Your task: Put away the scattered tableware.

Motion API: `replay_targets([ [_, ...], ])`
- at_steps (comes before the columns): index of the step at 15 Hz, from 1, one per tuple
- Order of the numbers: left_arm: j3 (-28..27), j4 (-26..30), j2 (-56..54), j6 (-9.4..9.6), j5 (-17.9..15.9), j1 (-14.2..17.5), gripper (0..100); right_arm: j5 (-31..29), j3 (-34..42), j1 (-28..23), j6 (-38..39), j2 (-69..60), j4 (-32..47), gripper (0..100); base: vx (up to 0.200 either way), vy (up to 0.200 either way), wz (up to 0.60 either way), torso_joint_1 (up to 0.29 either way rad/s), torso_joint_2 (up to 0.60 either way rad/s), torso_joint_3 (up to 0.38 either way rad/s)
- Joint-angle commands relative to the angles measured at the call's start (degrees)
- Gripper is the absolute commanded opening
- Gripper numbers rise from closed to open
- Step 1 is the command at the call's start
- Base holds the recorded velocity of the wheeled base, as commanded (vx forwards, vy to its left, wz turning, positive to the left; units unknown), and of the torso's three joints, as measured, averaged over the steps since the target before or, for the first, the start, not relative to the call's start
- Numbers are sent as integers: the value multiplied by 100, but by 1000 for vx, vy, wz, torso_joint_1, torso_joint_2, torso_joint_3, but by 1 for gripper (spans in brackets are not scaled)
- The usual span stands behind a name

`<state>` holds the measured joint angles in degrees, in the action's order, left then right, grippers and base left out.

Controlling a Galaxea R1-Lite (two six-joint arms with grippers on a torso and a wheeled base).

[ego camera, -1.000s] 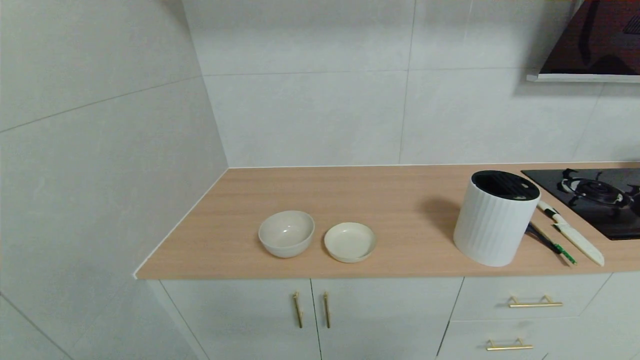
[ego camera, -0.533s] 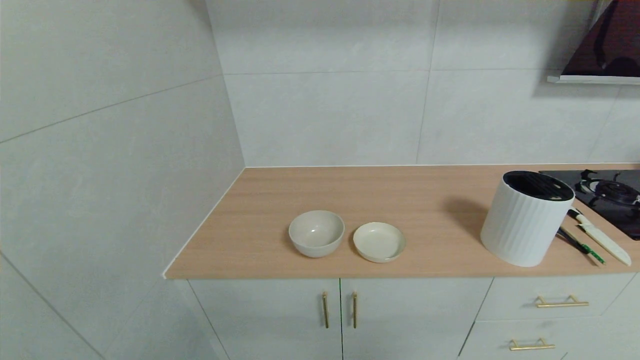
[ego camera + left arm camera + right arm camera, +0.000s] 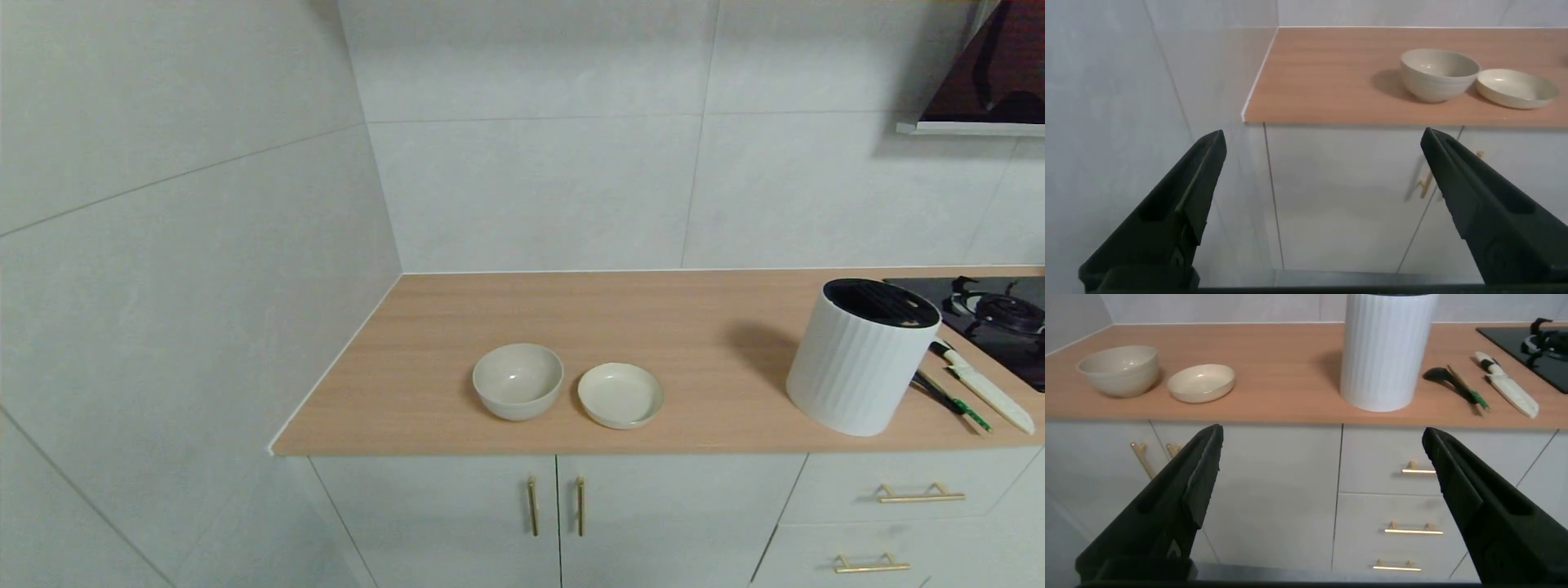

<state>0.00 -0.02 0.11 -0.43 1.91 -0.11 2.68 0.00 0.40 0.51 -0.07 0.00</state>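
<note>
Beige ceramic bowl (image 3: 518, 380) and shallow cream dish (image 3: 620, 395) sit at nine o'clock from the white ribbed utensil holder (image 3: 861, 359). A white-handled knife (image 3: 984, 388) lies at its three o'clock. Left gripper (image 3: 1323, 140) and right gripper (image 3: 1323, 439) gape wide, empty. By my judgement nothing is put away yet.

We are seeing a cream bowl (image 3: 518, 381) standing upright and empty near the front edge of the wooden countertop (image 3: 653, 327). A shallow cream dish (image 3: 620, 395) is sitting just beside it at 3 o'clock, also upright and empty, not touching it. Farther toward 3 o'clock, well apart, a white ribbed holder (image 3: 861, 359) with a black slotted top is standing upright. At its 3 o'clock a dark utensil with a green part (image 3: 951, 400) and a pale-bladed knife (image 3: 984, 388) are lying flat, the blade pointing toward 4 o'clock.
</note>
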Motion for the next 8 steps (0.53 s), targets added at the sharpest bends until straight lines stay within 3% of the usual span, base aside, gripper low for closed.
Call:
replay_targets([
  [1,0,2,-2,-1,2,2,100,4,0,4,2,7,0,100,0,0,0,0,0,0],
  [4,0,2,-2,-1,2,2,100,4,0,4,2,7,0,100,0,0,0,0,0,0],
  [8,0,-6,-2,-1,2,2,100,4,0,4,2,7,0,100,0,0,0,-152,329,171],
])
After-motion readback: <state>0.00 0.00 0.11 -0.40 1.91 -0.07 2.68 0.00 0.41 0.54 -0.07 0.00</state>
